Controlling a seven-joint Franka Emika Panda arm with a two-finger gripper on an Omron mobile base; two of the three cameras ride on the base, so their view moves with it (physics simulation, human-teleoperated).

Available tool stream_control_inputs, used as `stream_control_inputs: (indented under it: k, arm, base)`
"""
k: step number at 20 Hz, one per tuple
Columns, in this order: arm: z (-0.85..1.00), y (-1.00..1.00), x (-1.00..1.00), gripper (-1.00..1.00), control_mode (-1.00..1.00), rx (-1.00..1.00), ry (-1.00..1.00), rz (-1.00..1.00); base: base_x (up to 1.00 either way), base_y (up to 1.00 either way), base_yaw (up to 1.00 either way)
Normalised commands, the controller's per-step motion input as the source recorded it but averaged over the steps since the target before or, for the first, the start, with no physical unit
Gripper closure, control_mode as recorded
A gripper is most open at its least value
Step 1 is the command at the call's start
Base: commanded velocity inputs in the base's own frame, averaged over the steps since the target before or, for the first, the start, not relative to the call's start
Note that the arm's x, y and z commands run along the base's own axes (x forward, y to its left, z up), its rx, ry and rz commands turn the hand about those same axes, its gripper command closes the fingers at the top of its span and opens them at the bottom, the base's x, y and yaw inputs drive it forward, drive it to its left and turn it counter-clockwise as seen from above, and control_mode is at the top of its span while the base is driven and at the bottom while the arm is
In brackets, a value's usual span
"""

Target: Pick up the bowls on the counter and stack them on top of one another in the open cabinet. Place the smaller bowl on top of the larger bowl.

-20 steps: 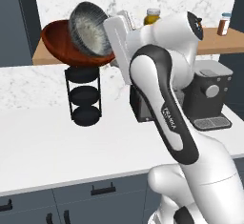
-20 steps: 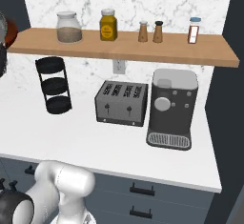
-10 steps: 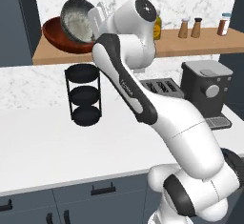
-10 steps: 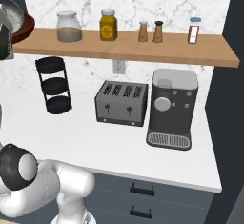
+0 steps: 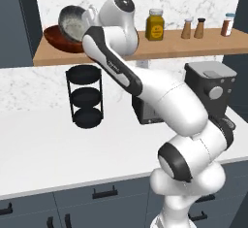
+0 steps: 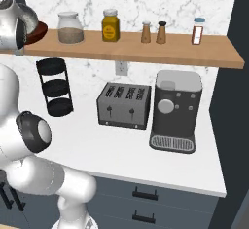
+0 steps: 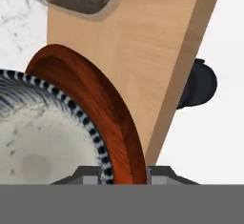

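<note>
The larger bowl (image 5: 59, 40), wide and glossy red-brown, is held tilted in my gripper with the smaller bowl, over the left end of the open cabinet shelf (image 5: 145, 50). The smaller bowl (image 5: 72, 22), grey with a pale speckled inside, hangs tilted on its side right over it, and my gripper (image 5: 88, 15) is shut on its rim. In the hand view, the smaller bowl (image 7: 38, 137) fills the lower left, the larger bowl (image 7: 97, 106) curves close behind it, and my gripper (image 7: 124, 175) pinches the striped rim. From the right, the larger bowl (image 6: 38, 28) peeks past my wrist.
A glass jar (image 6: 69, 27), a yellow jar (image 6: 110, 25), shakers (image 6: 153, 32) and a blue-capped bottle (image 6: 198, 30) stand along the shelf. On the counter (image 6: 121, 147) stand a black three-tier rack (image 5: 85, 97), a toaster (image 6: 124, 105) and a coffee machine (image 6: 176, 110).
My arm has swung left along the shelf, carrying both bowls together back over it. The larger bowl has moved along with the smaller one.
</note>
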Motion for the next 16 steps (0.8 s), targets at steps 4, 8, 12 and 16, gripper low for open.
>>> stream_control_inputs:
  k: [4,8,12,16]
  arm:
    - [-0.09,0.54,0.68,1.0,-1.0,0.0,0.06,-0.02]
    - [0.0,0.34,0.84,-1.0,-1.0,-0.01,0.0,-0.03]
    - [-0.01,0.04,0.73,-1.0,-1.0,-0.01,0.0,-0.01]
    - [0.0,-0.03,-0.04,-1.0,-1.0,0.0,-0.01,0.0]
  base:
    - [0.0,0.0,0.0]
    - [0.0,0.0,0.0]
    - [0.0,0.0,0.0]
    - [0.0,0.0,0.0]
